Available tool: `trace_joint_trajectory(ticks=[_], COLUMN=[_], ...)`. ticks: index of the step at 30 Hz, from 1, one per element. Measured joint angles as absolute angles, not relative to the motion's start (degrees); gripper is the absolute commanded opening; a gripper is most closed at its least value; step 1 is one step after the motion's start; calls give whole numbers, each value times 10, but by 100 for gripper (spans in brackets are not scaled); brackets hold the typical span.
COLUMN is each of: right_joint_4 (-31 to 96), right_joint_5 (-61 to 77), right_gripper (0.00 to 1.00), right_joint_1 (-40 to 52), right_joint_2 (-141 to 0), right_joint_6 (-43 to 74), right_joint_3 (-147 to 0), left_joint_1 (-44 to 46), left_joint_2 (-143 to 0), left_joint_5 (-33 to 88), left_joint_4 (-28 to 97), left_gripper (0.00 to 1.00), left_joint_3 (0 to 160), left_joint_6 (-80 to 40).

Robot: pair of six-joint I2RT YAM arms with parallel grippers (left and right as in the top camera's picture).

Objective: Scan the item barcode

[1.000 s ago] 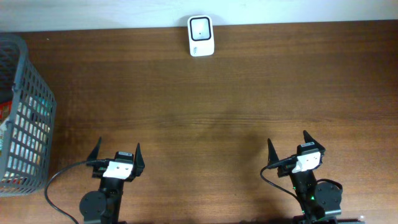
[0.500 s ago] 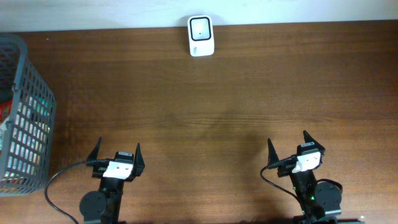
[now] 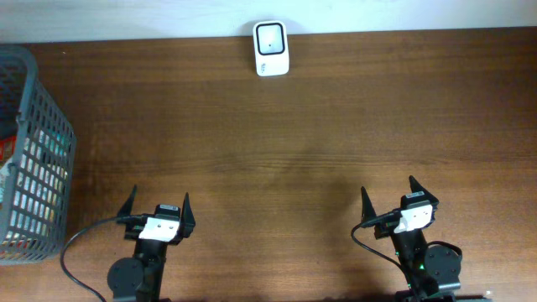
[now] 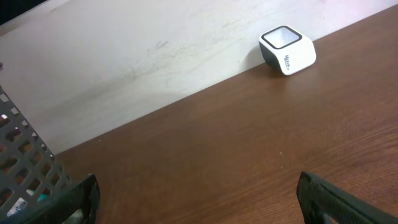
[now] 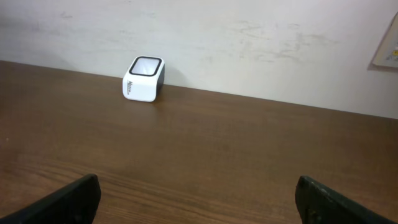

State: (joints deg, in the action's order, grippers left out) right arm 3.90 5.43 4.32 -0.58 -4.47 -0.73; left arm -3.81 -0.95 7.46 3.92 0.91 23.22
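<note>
Items (image 3: 7, 151) lie inside the grey mesh basket (image 3: 33, 84); left gripper (image 3: 158, 198) and right gripper (image 3: 388, 188) stand spread, empty.

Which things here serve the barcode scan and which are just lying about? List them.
Job: white scanner; grey basket holding items; left gripper and right gripper, both open.
Idle: paper on the wall.

Table (image 3: 336, 126): dark brown wood-grain top with a faint sheen near centre. Wall (image 3: 126, 17): off-white, meets the table along its 12 o'clock edge, with grey scuffs and smudges. The corner of a paper sheet (image 5: 387, 43) hangs on the wall at 3 o'clock in the right wrist view.
</note>
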Motion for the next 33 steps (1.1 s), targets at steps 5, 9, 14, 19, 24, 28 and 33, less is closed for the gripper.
trace_joint_trajectory(ticks=[5,9,14,19,24,28,33], right_joint_4=[39,39,39,39,39,39,39], right_joint_5=[54,54,54,54,54,54,54], right_gripper=[99,99,98,99,99,98,99], right_joint_1=[43,43,43,43,43,43,43], right_joint_2=[-6,-6,-6,-6,-6,-6,-6], right_joint_6=[-45,-44,-45,-45,-45,-45,-44], right_joint_3=[-7,-7,-7,-7,-7,-7,-7], left_joint_1=[-38,-38,-38,-38,-38,-38,-38], left_joint_2=[-10,-10,-11,-11,-11,-11,-11], left_joint_5=[75,75,80,82,82,84,101], left_joint_4=[39,39,-19,-20,-9,-9,-7], left_gripper=[99,99,99,99,99,99,99], left_joint_3=[9,9,7,7,7,7,8], left_joint_6=[232,232,232,232,232,232,218])
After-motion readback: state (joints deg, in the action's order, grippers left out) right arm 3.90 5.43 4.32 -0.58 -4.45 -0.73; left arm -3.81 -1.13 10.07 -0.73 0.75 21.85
